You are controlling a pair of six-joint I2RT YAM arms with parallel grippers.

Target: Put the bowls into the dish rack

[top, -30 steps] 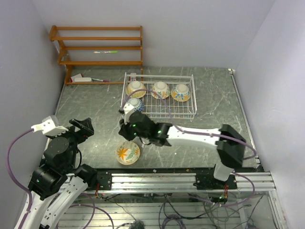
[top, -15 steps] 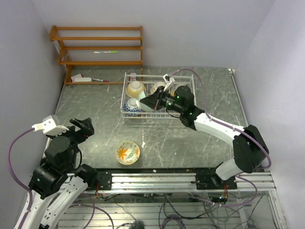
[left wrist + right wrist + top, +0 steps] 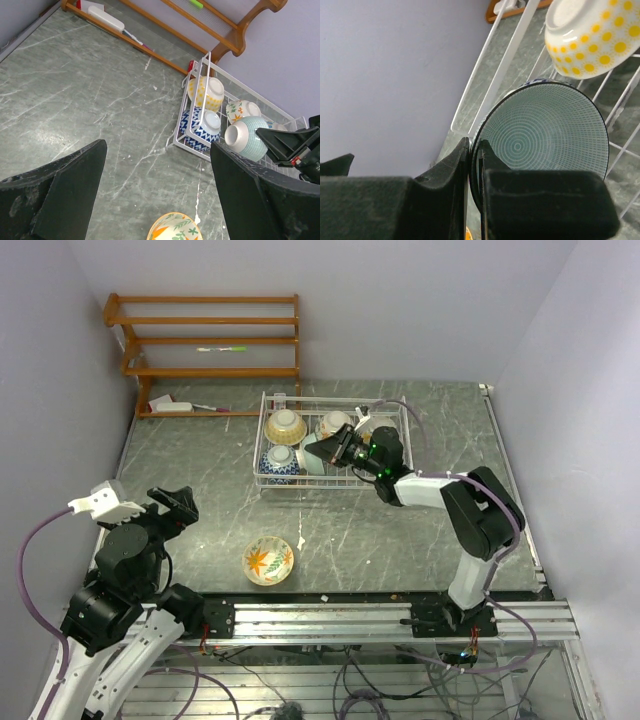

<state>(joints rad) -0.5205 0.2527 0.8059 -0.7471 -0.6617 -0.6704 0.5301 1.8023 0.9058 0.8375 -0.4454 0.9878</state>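
Over dish rack [image 3: 259, 445], right end effector [image 3: 473, 146] pinches teal bowl's [image 3: 542, 132] rim.

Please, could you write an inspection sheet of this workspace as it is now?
Surface: dark green marbled table, few white flecks.
Job's things: white dish rack holds a yellow-dotted bowl, a blue bowl and an orange floral bowl; teal bowl held on its side at the rack, beside the blue bowl; leaf bowl outside, on the table.
Clutter: wooden shelf with green pen and a white item.
Grippers: right gripper, fingers shut on the teal bowl's rim; left gripper open, empty.
Cables: purple cable on each arm; loose wires below the rail.
Surroundings: plain pale walls.
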